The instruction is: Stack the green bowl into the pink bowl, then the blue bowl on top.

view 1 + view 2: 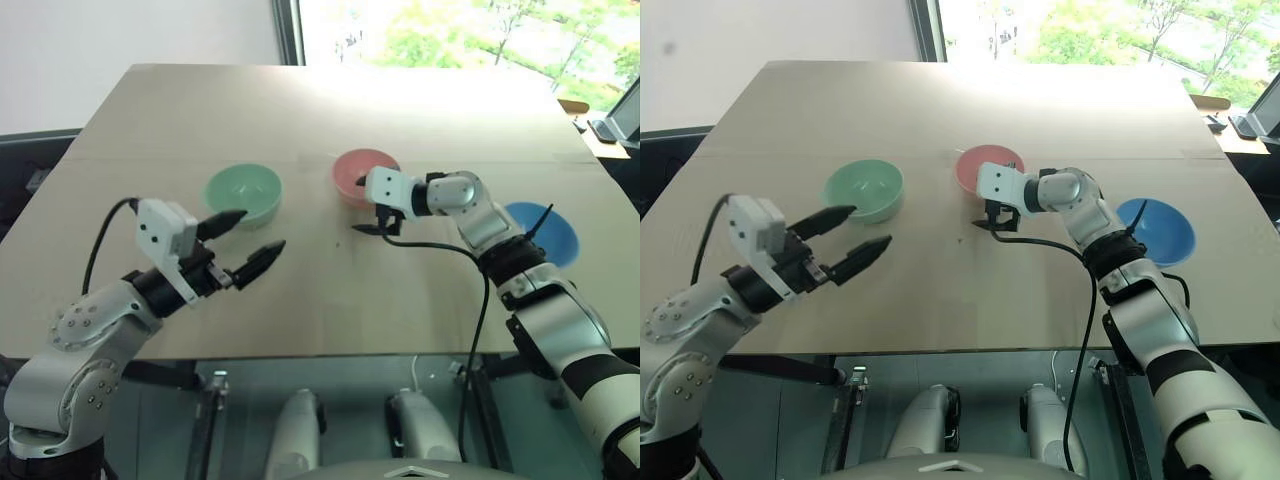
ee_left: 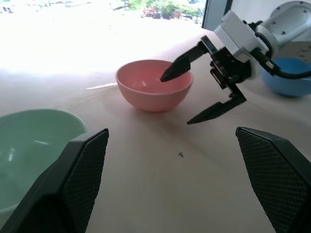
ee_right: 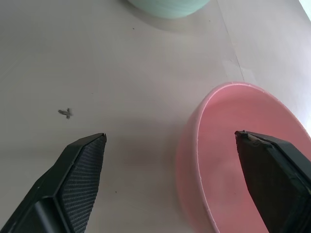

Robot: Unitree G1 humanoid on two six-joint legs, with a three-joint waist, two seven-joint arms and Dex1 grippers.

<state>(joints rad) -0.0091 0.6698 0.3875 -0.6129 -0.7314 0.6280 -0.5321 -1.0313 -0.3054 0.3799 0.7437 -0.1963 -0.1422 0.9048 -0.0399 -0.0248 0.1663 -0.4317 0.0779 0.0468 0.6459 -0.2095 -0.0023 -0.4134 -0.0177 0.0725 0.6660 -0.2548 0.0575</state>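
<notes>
Left pincer (image 1: 245,249): lower left of the left eye view, nearest the camera; fingers spread wide, nothing between them, tips just short of the green bowl.
Green bowl (image 1: 243,193): left of centre in the left eye view, upright on the tabletop (image 1: 320,300), empty.
Pink bowl (image 1: 362,175): centre, a little higher in frame than the green bowl and well apart from it; upright, empty.
Right pincer (image 1: 375,208): centre of frame, at the near rim of the pink bowl; fingers wide, holding nothing; one finger at the rim, the other lower, over bare tabletop.
Blue bowl (image 1: 545,232): right of frame, partly hidden behind the right forearm; upright, well apart from the pink bowl.
Black cable (image 1: 478,300): hangs from the right pincer's wrist down across the tabletop's near edge.
Left wrist view: green bowl at lower left edge, pink bowl upper centre, blue bowl at right edge. Right pincer sits beside the pink bowl with the upper finger over the rim and the lower finger off to the side above the tabletop. Small dark speck (image 2: 180,155) on the tabletop at centre.
Right wrist view: pink bowl at lower right, one finger over its hollow, the other outside over the tabletop; rim lies between them, no contact visible. Green bowl's base at top edge.
</notes>
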